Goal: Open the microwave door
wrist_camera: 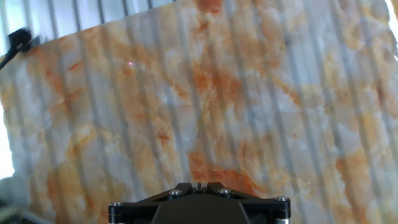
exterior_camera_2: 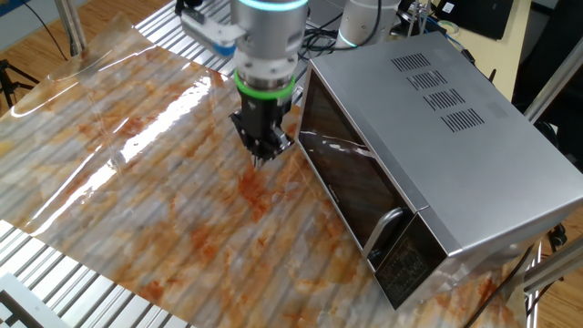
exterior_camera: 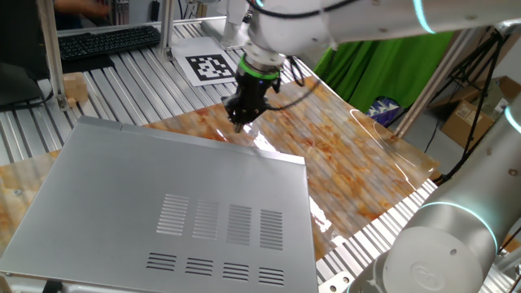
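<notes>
The microwave [exterior_camera_2: 455,155] is a large silver-grey box with vent slits, standing at the right in the other fixed view; in one fixed view its top [exterior_camera: 163,203] fills the foreground. The door [exterior_camera_2: 351,178] is the dark glass front panel with a silver handle [exterior_camera_2: 387,228], and it lies flush against the box. One fixed view does not show the door. My gripper [exterior_camera_2: 264,155] is shut and empty, pointing down, well above the mat and a little left of the door's far end, apart from it. It also shows in both fixed views [exterior_camera: 240,120]. The hand view shows mostly mat.
An orange-marbled plastic sheet [exterior_camera_2: 164,182] covers the slatted aluminium table. A black-and-white marker card [exterior_camera: 208,67] and a keyboard [exterior_camera: 106,41] lie at the back. My own arm's white base [exterior_camera: 440,252] stands at the near right, with a green cloth [exterior_camera: 366,65] behind.
</notes>
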`<state>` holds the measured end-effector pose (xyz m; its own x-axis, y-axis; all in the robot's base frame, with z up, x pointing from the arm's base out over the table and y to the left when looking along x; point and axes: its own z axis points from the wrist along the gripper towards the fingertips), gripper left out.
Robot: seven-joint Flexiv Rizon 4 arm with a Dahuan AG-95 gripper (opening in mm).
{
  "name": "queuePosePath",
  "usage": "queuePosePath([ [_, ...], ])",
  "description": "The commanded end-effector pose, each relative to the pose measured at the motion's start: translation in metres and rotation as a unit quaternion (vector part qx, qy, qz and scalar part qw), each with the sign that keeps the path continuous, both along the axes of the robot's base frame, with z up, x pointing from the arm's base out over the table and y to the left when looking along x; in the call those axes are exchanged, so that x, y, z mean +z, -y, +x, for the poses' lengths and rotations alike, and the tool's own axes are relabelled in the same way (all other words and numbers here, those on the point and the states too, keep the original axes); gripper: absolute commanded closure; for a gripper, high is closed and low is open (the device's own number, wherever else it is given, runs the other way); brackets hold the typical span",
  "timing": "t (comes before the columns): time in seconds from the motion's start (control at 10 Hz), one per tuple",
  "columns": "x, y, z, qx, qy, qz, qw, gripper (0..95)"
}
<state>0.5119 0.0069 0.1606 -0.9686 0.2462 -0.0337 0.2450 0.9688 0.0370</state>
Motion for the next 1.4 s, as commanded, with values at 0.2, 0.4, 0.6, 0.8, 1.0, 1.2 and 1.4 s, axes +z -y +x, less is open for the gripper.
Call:
queuePosePath([
  [0.2, -0.006, -0.012, 0.004, -0.083, 0.002, -0.004, 0.9966, 95.0],
  [0.4, -0.01, -0.023, 0.006, -0.089, -0.006, -0.003, 0.996, 95.0],
  [0.6, -0.015, -0.032, 0.01, -0.093, -0.013, -0.005, 0.9956, 95.0],
  [0.8, -0.018, -0.044, 0.017, -0.099, -0.015, -0.009, 0.9949, 95.0],
  [1.0, -0.023, -0.053, 0.02, -0.106, -0.017, -0.009, 0.9942, 95.0],
  [1.2, -0.028, -0.059, 0.023, -0.112, -0.017, -0.01, 0.9935, 95.0],
  [1.4, -0.028, -0.068, 0.03, -0.123, -0.023, -0.01, 0.992, 95.0],
])
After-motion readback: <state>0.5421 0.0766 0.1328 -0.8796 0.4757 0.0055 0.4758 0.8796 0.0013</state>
